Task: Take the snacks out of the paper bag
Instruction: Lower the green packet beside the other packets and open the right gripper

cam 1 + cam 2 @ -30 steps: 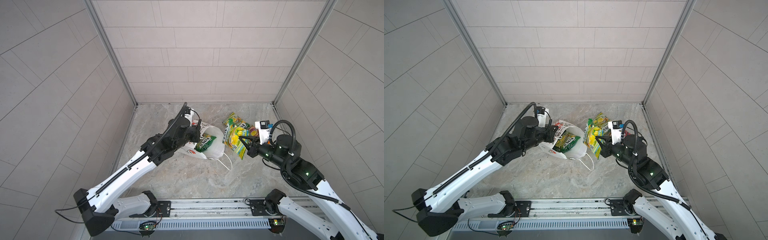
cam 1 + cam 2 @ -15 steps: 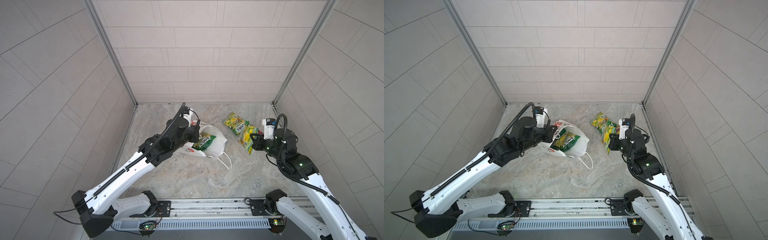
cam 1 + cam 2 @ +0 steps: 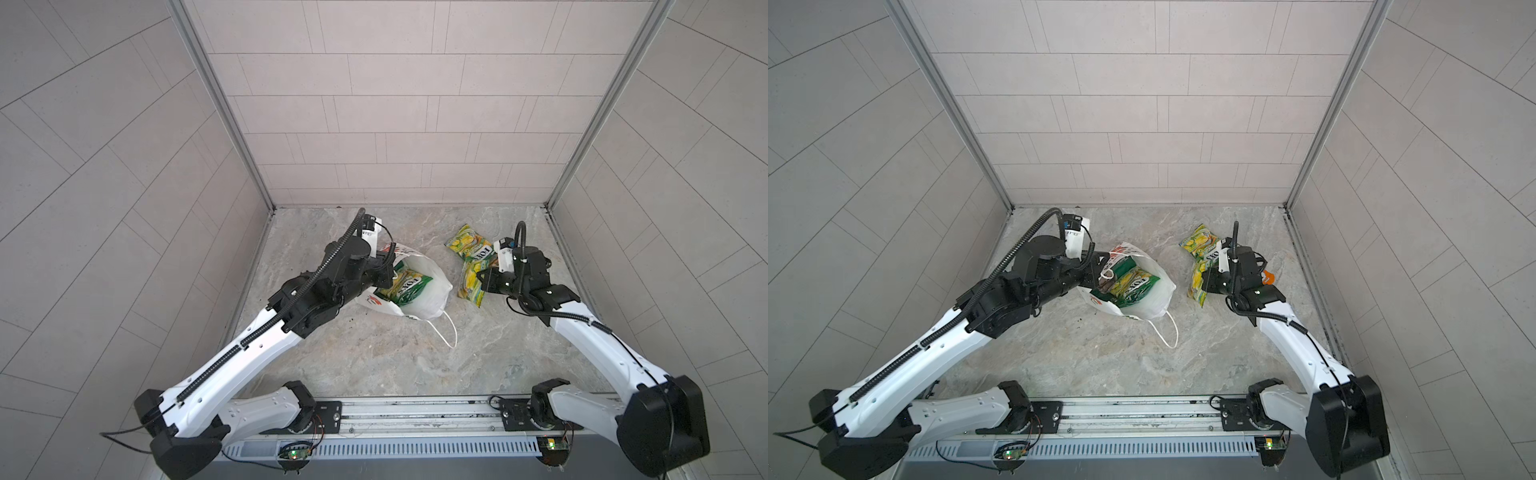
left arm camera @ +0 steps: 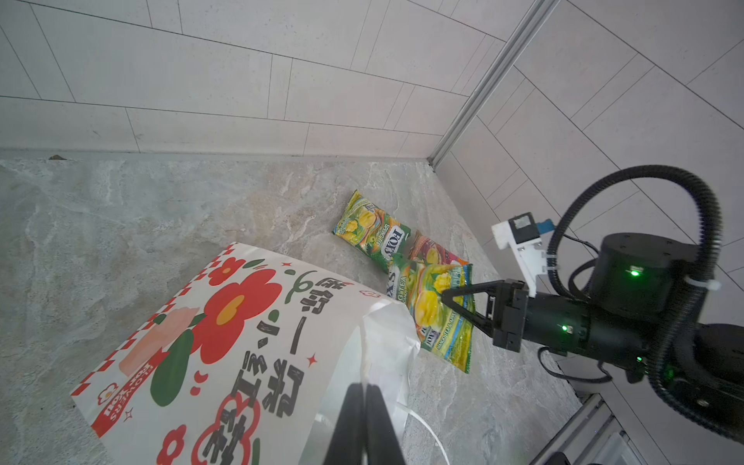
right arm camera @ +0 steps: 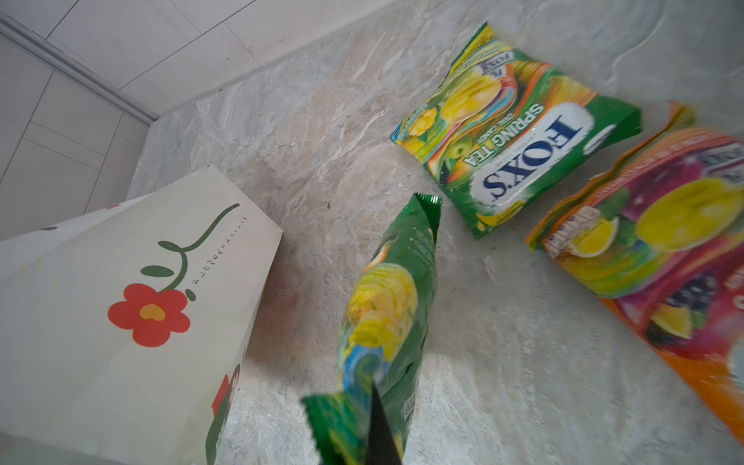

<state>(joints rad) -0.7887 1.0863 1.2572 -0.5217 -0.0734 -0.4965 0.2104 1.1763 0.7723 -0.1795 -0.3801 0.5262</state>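
The white paper bag [image 3: 428, 297] [image 3: 1152, 301] [image 4: 241, 342] [image 5: 120, 322] lies tilted with its mouth open. Inside it shows a yellow-green FOX'S packet [image 3: 405, 284] [image 3: 1136, 284]. My left gripper [image 3: 387, 277] [image 3: 1100, 276] [image 4: 364, 388] is shut on the bag's cord handle at the rim. My right gripper [image 3: 482, 279] [image 3: 1205, 283] [image 4: 445, 298] [image 5: 376, 402] is shut on another yellow-green packet [image 3: 470, 286] [image 3: 1196, 284] [image 5: 386, 306], held to the right of the bag. Beside it on the table lie a yellow-green packet [image 3: 467, 245] [image 5: 511, 137] and an orange-pink packet [image 4: 432, 251] [image 5: 664, 241].
The bag's other cord handle [image 3: 446, 332] trails loose on the marble table toward the front. Tiled walls close in the back and both sides. The arms' mounting rail [image 3: 415, 411] runs along the front edge.
My right gripper has held the yellow-green packet to the right of the bag, over by the two packets on the table. The left gripper has kept its hold on the bag.
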